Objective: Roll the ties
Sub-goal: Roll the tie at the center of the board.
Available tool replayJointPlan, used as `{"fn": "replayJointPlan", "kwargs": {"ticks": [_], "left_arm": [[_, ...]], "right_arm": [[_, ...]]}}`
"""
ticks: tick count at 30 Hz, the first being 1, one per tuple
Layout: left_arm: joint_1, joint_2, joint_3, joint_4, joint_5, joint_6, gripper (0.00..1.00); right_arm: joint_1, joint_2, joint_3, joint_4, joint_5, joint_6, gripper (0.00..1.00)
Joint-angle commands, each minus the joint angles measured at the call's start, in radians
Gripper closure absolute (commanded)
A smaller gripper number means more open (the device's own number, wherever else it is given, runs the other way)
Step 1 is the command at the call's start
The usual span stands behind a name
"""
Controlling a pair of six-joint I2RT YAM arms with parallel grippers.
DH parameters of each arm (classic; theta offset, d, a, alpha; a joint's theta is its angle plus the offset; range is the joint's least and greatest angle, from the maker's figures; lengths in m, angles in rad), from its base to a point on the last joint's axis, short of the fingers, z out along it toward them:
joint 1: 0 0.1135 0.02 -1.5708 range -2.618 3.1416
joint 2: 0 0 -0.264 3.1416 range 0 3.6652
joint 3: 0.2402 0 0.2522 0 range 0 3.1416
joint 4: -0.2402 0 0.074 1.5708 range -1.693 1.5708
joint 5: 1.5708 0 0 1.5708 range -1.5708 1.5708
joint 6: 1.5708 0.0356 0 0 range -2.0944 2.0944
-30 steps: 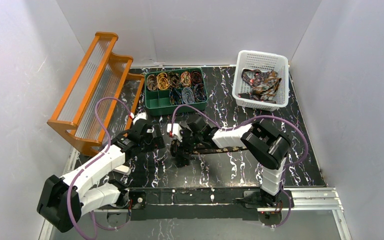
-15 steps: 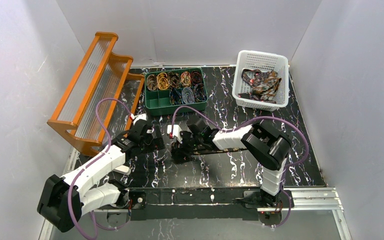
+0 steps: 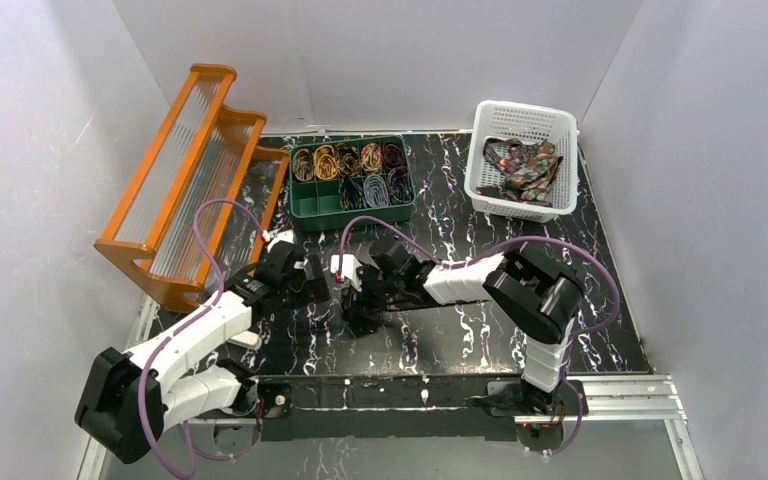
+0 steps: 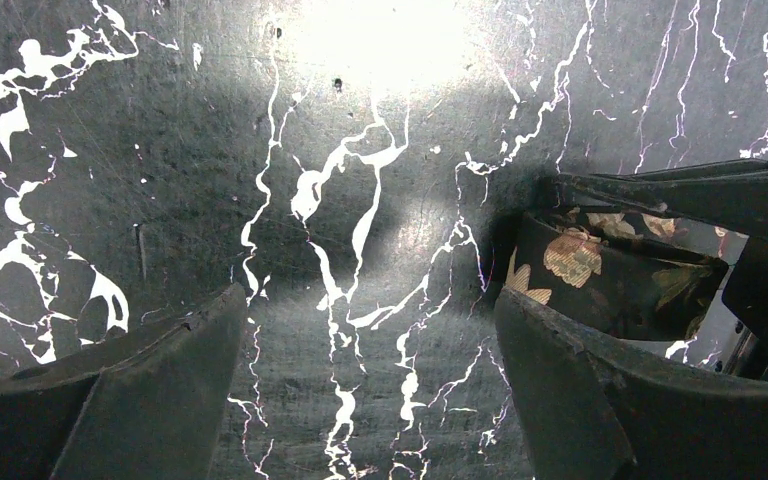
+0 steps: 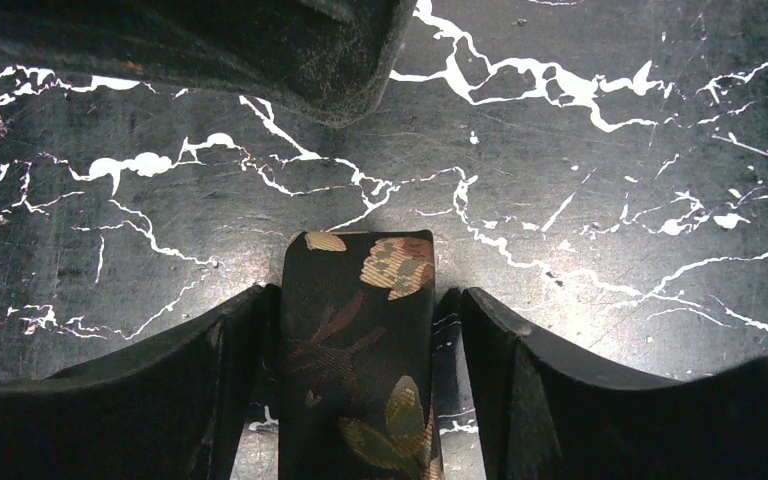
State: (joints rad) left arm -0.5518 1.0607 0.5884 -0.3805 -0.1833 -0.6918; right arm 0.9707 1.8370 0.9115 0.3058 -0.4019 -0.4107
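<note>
On the black marbled counter (image 3: pixel 460 340), an orange rack (image 3: pixel 185 170) stands far left. A white basket (image 3: pixel 560 130) of loose ties (image 3: pixel 525 165) sits at the back right, and a green tray (image 3: pixel 305 215) of rolled ties (image 3: pixel 360 160) at back centre.

Over the last second both arms have barely moved near mid-counter. The move is small, so rolling seems not yet begun.

The right tool (image 5: pixel 365 300) is partly open and straddles the flat end of a dark floral tie (image 5: pixel 360 350). One finger (image 5: pixel 210 380) lies against the tie's edge and a sliver of gap shows on the other side, so it is not clamped. The left tool (image 4: pixel 370 300) is spread wide and holds nothing, with the tie just beside its right finger (image 4: pixel 600 400).
</note>
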Motion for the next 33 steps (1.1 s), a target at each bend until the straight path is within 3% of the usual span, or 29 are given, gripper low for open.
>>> {"fn": "replayJointPlan", "kwargs": {"ticks": [1,7,10,12,16,17,22,25,27,31,33], "left_arm": [[0.006,-0.016,-0.01,-0.005,0.005,-0.003,0.09],[0.006,-0.033,-0.016,-0.008,0.008,-0.003,0.09],[0.006,-0.038,-0.019,-0.007,0.013,-0.005,0.09],[0.006,-0.038,-0.021,-0.005,0.017,-0.005,0.09],[0.006,-0.048,-0.028,0.006,0.024,-0.011,0.09],[0.006,-0.053,-0.029,0.008,0.025,-0.015,0.08],[0.006,-0.1,-0.039,0.019,0.024,-0.015,0.07],[0.006,-0.14,-0.046,0.026,0.013,-0.017,0.05],[0.007,-0.16,-0.052,0.033,0.014,-0.017,0.02],[0.007,-0.175,-0.07,0.074,0.058,-0.006,0.02],[0.007,-0.165,-0.08,0.097,0.08,-0.005,0.02]], "right_arm": [[0.008,-0.028,-0.005,-0.019,0.025,-0.007,0.23],[0.007,-0.006,0.017,-0.045,0.011,0.004,0.46],[0.007,-0.015,0.007,-0.025,0.011,0.015,0.46],[0.008,-0.031,0.003,-0.007,0.008,0.023,0.41],[0.008,-0.088,0.043,-0.043,0.034,0.065,0.06],[0.007,-0.11,0.059,-0.063,0.066,0.093,0.02],[0.002,-0.34,-0.062,-0.001,0.185,0.203,0.01],[0.001,-0.506,-0.217,0.131,0.333,0.403,0.01],[-0.004,-0.598,-0.263,0.096,0.555,0.643,0.01],[-0.062,-0.631,-0.256,-0.122,0.54,1.005,0.01],[-0.085,-0.588,-0.221,-0.22,0.462,1.143,0.02]]}}
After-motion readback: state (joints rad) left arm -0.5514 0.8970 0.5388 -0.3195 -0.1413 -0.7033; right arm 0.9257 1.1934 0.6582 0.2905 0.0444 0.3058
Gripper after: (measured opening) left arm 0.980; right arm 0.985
